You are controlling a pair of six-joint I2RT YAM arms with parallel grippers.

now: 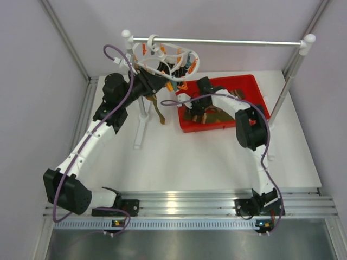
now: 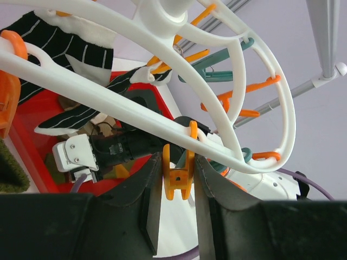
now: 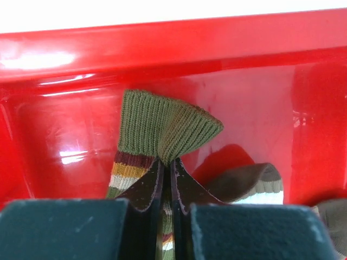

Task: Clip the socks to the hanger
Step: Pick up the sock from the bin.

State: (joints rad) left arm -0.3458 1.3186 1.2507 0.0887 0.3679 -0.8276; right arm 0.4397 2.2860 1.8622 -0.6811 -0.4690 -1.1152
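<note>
The white hanger (image 1: 181,54) hangs by its hook from the silver rail, with orange and teal clips dangling. In the left wrist view my left gripper (image 2: 178,181) is shut on an orange clip (image 2: 179,172) under the hanger's ring (image 2: 271,108), one finger pressing each side. A black sock with white stripes (image 2: 70,46) is clipped to the ring, and a brown sock (image 1: 158,108) hangs below it. My right gripper (image 3: 168,165) is down in the red bin (image 3: 162,49), shut on the cuff of an olive striped sock (image 3: 157,124). Another brownish sock (image 3: 249,184) lies beside it.
The silver rail (image 1: 227,41) spans two white-capped posts at the back. A white stand post (image 1: 142,116) rises left of the red bin (image 1: 255,86), which holds more socks. My right arm (image 1: 246,122) arcs over the bin's right half. Grey walls close both sides.
</note>
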